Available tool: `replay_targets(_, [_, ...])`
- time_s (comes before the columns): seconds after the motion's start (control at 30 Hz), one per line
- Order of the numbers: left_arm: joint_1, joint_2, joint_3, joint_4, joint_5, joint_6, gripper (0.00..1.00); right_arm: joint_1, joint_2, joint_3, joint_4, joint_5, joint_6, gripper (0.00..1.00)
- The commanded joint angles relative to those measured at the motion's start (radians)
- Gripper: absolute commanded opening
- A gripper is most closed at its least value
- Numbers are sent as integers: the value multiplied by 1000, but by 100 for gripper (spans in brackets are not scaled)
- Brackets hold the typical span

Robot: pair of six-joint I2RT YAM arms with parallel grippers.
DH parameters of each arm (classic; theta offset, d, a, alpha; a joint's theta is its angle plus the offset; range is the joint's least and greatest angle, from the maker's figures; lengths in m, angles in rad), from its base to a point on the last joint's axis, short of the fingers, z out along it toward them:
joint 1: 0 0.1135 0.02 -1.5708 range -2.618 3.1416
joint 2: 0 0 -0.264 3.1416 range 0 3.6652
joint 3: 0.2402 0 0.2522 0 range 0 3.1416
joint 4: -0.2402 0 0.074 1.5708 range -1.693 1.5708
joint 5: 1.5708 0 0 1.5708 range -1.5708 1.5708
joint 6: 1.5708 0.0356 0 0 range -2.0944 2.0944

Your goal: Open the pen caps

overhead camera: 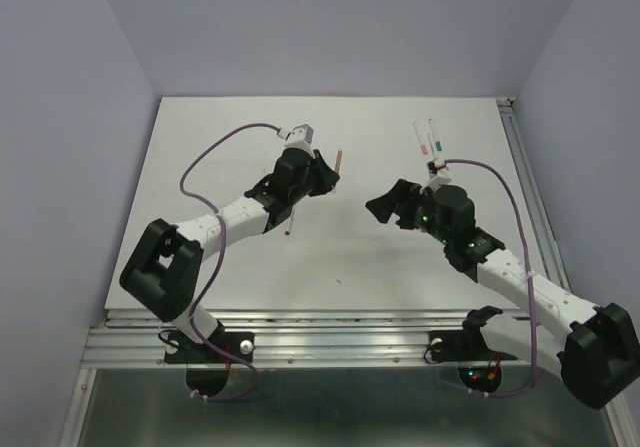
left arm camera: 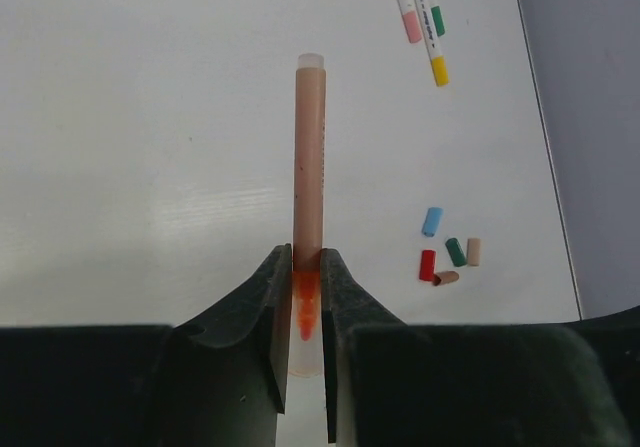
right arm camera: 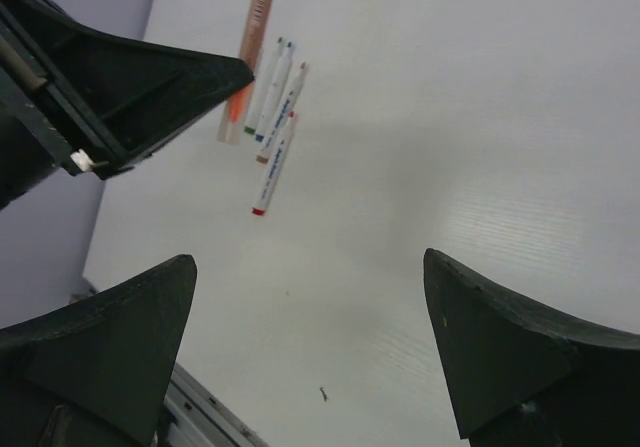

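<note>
My left gripper [left arm camera: 307, 259] is shut on the tip end of a salmon-orange pen [left arm camera: 309, 147]. The pen points away from the wrist camera and is held above the table. Its orange tip shows through a pale cap [left arm camera: 307, 342] between the fingers. From above, the left gripper [overhead camera: 322, 172] holds the pen [overhead camera: 338, 159] at mid table. Several loose pen caps [left arm camera: 446, 252] in blue, red, green and tan lie at the right. My right gripper [right arm camera: 310, 267] is wide open and empty above bare table, to the right of the left gripper [right arm camera: 120, 77].
Three pens [left arm camera: 423, 12] with pink, green and yellow ends lie at the far right; from above they show at the back right [overhead camera: 427, 139]. Several pens [right arm camera: 273, 117] lie on the table below the left gripper. The table's front rail [overhead camera: 330, 332] runs along the near edge.
</note>
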State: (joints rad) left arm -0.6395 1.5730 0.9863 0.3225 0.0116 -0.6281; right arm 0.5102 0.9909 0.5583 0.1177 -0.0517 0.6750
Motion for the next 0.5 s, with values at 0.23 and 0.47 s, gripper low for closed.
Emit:
replay_targets(0.23, [-203, -202, -80, -63, -518, -418, 0, 54, 186, 74, 353, -326, 46, 100])
replay_targets(0.47, [-241, -225, -61, -120, -590, -453, 0, 91, 242, 114, 347, -313, 40, 91])
